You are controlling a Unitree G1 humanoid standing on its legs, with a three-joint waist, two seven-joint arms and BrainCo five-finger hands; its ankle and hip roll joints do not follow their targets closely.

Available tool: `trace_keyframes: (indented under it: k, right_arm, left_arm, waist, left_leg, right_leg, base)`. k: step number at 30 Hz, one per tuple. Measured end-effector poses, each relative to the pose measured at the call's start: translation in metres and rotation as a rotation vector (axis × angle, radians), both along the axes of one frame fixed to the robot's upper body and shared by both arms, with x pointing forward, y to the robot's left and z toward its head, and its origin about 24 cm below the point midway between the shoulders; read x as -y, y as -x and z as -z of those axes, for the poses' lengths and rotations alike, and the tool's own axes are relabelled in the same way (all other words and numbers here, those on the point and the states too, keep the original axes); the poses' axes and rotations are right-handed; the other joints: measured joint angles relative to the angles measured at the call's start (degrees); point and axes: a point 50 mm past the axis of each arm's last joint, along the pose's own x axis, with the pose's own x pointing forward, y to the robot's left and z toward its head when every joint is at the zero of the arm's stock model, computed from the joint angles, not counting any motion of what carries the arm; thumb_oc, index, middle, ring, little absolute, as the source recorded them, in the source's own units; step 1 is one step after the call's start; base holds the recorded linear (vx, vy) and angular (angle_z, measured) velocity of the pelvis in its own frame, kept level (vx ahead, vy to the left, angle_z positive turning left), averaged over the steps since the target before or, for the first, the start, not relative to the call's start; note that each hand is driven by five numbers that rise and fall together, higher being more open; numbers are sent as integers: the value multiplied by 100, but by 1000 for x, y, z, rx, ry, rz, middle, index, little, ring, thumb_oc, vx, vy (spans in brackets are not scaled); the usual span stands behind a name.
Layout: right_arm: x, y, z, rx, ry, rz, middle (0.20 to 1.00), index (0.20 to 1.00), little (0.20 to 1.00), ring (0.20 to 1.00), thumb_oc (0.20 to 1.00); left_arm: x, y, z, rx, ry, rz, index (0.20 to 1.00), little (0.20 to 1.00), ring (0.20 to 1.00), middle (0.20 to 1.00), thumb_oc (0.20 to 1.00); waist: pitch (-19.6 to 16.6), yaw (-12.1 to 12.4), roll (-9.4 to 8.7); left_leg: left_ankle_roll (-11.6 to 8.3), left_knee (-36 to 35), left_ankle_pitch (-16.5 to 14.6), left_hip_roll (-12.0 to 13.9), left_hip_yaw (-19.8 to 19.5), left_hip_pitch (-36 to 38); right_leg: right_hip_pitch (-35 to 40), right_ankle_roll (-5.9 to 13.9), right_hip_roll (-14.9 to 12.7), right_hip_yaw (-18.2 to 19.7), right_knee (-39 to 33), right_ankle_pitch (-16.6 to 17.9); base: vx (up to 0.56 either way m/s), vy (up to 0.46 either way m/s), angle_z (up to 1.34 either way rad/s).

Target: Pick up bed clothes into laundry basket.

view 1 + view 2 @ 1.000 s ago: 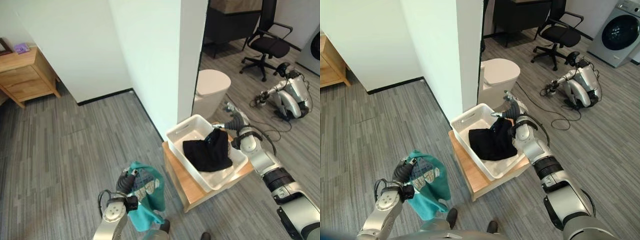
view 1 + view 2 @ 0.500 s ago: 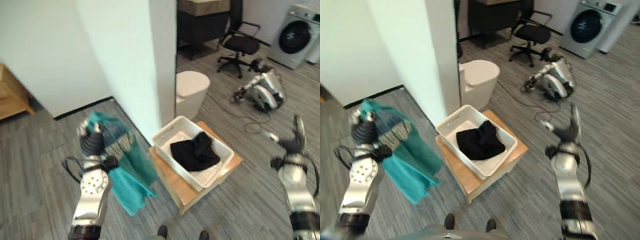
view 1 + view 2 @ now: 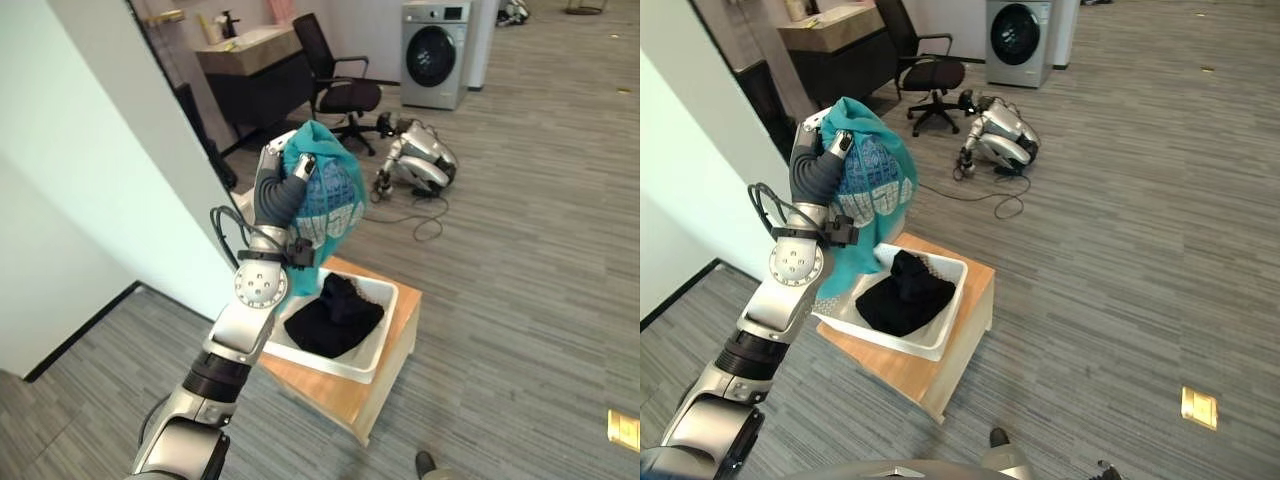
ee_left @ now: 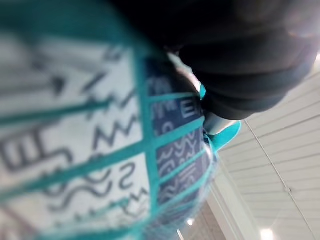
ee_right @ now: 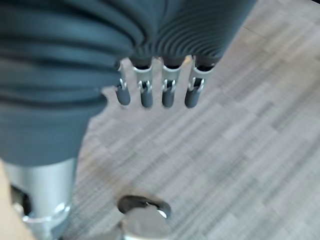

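My left hand (image 3: 280,198) is raised high and shut on a teal patterned cloth (image 3: 328,200), which hangs bunched from it above the near-left corner of the white laundry basket (image 3: 368,356). The left wrist view shows the same teal cloth (image 4: 90,145) pressed close against the hand. A black garment (image 3: 335,314) lies crumpled inside the basket. The basket sits on a low wooden stand (image 3: 385,395). My right hand (image 5: 146,94) hangs over bare grey floor with straight fingers and nothing in it.
A white wall (image 3: 90,190) rises just left of the basket. Behind are a dark counter (image 3: 250,75), a black office chair (image 3: 340,90), a washing machine (image 3: 435,50) and a silver machine with a cable lying on the floor (image 3: 418,160). Open grey floor spreads right.
My left hand has lifted the teal cloth from beside the stand up over the basket. The right hand has left the basket and dropped to the side. The camera has swung round.
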Motion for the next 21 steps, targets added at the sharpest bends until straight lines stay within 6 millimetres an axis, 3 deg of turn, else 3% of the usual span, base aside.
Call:
trace_keyframes:
  k: [2,4,8,14,21]
  right_arm:
    - [1,8,1,-26,-4,16,1000,1000,1000,1000,1000]
    - [5,2,-2,9,-5,20,1000,1000,1000,1000,1000]
    - [5,-1,-3,42,-15,24,1000,1000,1000,1000,1000]
    - [1,-10,-5,98,-30,2,1000,1000,1000,1000,1000]
    - [0,-12,-5,100,-38,-8,1000,1000,1000,1000,1000]
  left_arm:
    - [-6,-13,-2,-17,-50,-72,200,200,200,200,200]
    - [-28,-26,-2,-45,-153,-209,200,200,200,200,200]
    - [-39,-39,6,-98,-269,-328,200,200,200,200,200]
    - [-60,-46,26,-207,-386,-438,200,200,200,200,200]
    - [-81,-45,23,-203,-508,-536,200,200,200,200,200]
  waist:
    - [9,-86,11]
    - [41,-243,20]
    - [98,-328,62]
    - [229,-319,-23]
    - [286,-312,-113]
  left_leg:
    - [9,0,7,2,86,34]
    - [-14,-1,-24,8,192,40]
    - [-31,-1,-41,15,339,50]
    - [-33,0,-41,33,442,18]
    - [-37,-1,-25,32,449,39]
  right_leg:
    - [-24,6,7,86,0,15]
    - [-74,21,14,207,-1,65]
    - [-136,20,19,280,1,108]
    - [-212,17,30,286,3,143]
    - [-191,6,29,265,26,188]
  base:
    - [-19,-8,-24]
    - [-16,-4,-32]
    - [-16,-22,-20]
    - [-6,-17,-7]
    - [0,0,0]
